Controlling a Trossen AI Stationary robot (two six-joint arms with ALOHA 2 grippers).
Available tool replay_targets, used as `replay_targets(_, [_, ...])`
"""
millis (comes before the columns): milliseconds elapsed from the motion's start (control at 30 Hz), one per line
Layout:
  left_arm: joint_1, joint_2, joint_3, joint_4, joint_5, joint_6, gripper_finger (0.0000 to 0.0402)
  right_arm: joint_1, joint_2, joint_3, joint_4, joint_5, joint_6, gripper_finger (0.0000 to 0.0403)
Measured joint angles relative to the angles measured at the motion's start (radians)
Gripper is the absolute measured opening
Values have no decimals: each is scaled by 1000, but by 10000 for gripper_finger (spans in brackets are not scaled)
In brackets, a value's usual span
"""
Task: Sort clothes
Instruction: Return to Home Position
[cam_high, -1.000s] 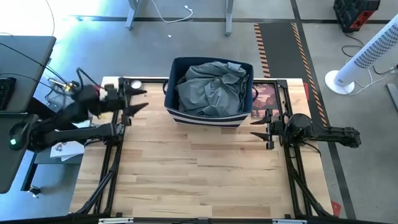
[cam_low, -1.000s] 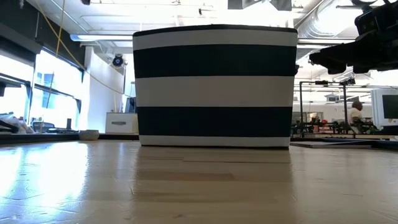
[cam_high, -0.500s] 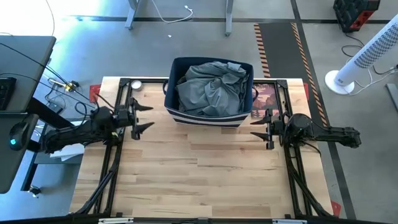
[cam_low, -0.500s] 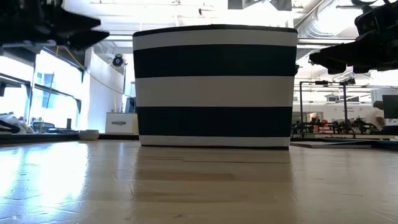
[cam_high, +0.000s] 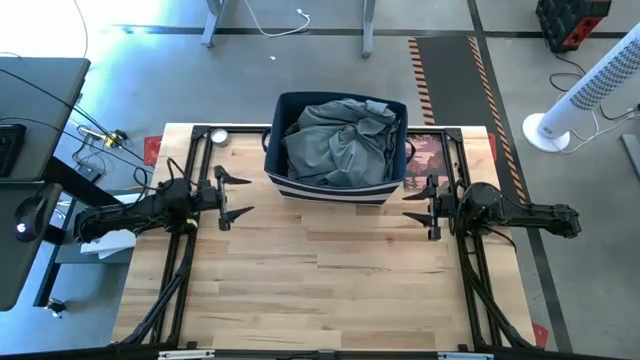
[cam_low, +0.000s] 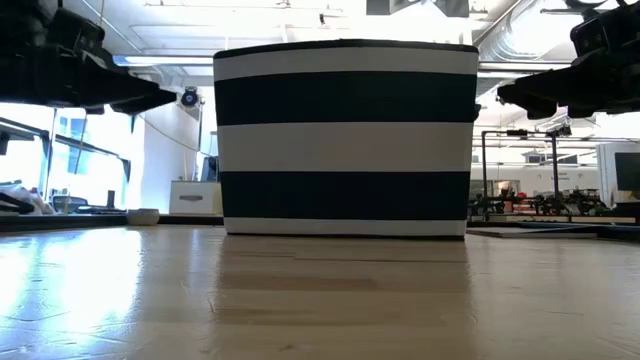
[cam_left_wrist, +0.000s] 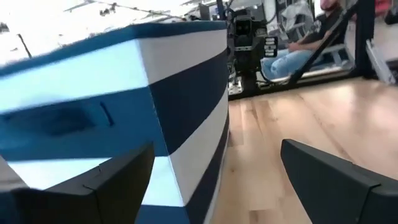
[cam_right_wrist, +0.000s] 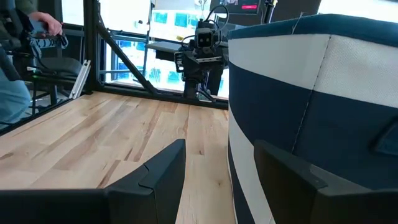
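Jaws open and empty on both arms, flanking the bin.
I see my left gripper and right gripper hovering above the table, pointing toward each other, each beside the striped navy bin yet apart from it; the clothes lie heaped inside, grey-green fabric uppermost.

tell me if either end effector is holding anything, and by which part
Nothing is held: left end effector and right end effector are open and empty; the clothes lie in the bin.
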Motion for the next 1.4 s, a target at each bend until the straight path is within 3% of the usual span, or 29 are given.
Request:
replay_targets(400, [-38,0,0,0,2,94,354,0,0,0,0,0,0,188])
replay_targets(700, [-34,0,0,0,2,25,354,0,0,0,0,0,0,188])
replay_targets(1400, [-49,0,0,1,-5,23,353,0,0,0,0,0,0,188])
